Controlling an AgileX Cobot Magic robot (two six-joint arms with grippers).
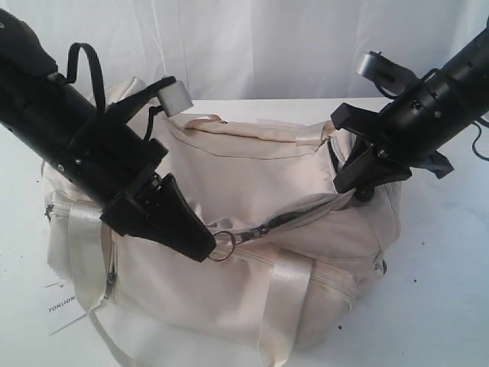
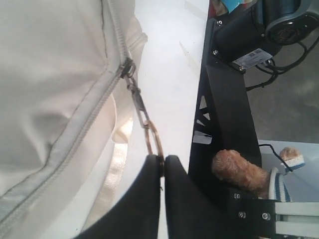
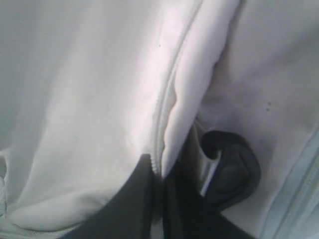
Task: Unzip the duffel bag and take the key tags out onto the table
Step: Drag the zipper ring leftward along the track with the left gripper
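Exterior view. We note a white table (image 1: pixel 435 290) with small dark specks and a white curtain (image 1: pixel 252 46) hanging behind it. The duffel bag (image 1: pixel 252 176) sits mid-table, its top zipper (image 1: pixel 306 212) parted a little over dark lining. A white paper label (image 1: pixel 63 306) lies at the bag's near left corner; its black print reads roughly "TONLION". The left gripper (image 1: pixel 212 248) is clamped tight on the metal ring (image 1: pixel 224 245) of the zipper pull. The right gripper (image 1: pixel 361 191) is pressed into the bag's right end.

Left wrist view. The fingertips (image 2: pixel 149 172) are closed together with the ring nipped between them; a short chain (image 2: pixel 139 107) runs from it to the slider. Past the table edge we see a black frame (image 2: pixel 224 124), a brown plush toy (image 2: pixel 237 169) and grey floor (image 2: pixel 294 99). A sticker (image 2: pixel 251 59) on the black housing is too small to read.

Right wrist view. The jaws are closed, pinching a fold of cream fabric (image 3: pixel 172 114) along a seam, beside a black strap ring (image 3: pixel 232 172).
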